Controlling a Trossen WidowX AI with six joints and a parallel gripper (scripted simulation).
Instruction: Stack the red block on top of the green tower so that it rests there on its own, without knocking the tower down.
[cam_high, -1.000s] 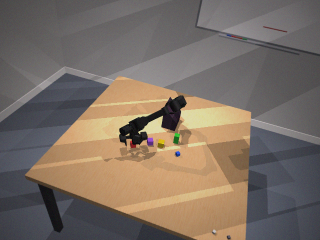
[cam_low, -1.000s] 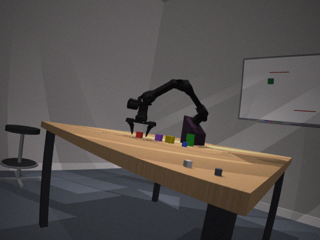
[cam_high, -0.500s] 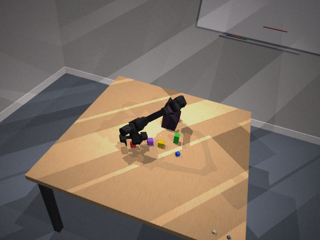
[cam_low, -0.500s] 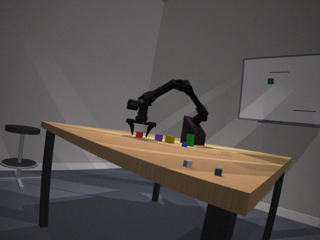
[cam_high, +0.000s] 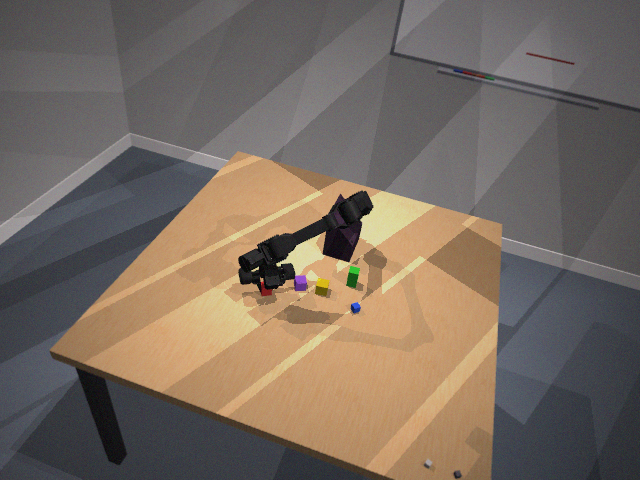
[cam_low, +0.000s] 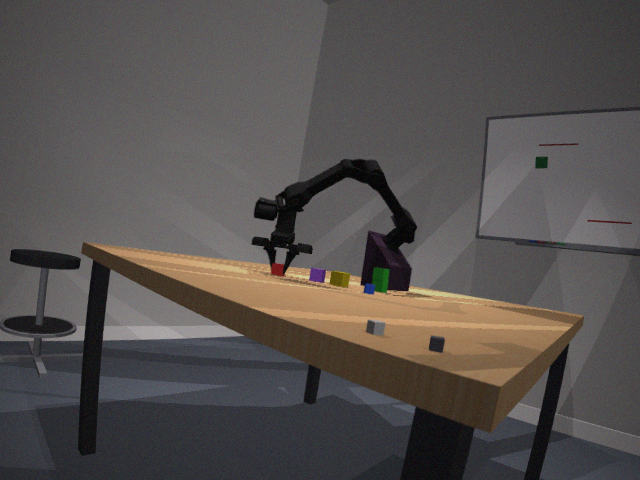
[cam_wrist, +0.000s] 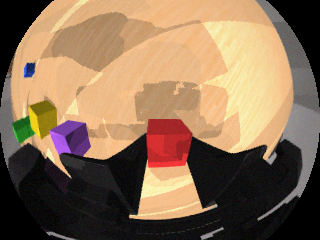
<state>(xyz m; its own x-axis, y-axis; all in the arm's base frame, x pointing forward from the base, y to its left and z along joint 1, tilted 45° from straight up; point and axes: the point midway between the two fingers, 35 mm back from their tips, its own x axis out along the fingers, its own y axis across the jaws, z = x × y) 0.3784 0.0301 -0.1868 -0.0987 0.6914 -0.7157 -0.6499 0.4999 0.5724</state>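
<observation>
The red block (cam_high: 266, 291) (cam_low: 277, 269) (cam_wrist: 168, 147) sits on the table at the left end of the row of blocks. My gripper (cam_low: 279, 270) (cam_wrist: 164, 136) points down and is shut on the red block, with one finger against each side. In the top view the gripper body hides the block's upper part. The green tower (cam_high: 353, 277) (cam_low: 380, 280) (cam_wrist: 23, 129) stands upright near the arm's base, well away from the gripper. In the wrist view it is partly hidden behind the yellow block.
A purple block (cam_high: 300, 283) (cam_low: 317, 275) (cam_wrist: 71, 138) and a yellow block (cam_high: 322, 286) (cam_low: 339, 279) (cam_wrist: 43, 119) stand between the red block and the green tower. A small blue block (cam_high: 355, 307) (cam_low: 369, 288) (cam_wrist: 29, 69) lies near the tower. Two small grey cubes are near the front right table corner.
</observation>
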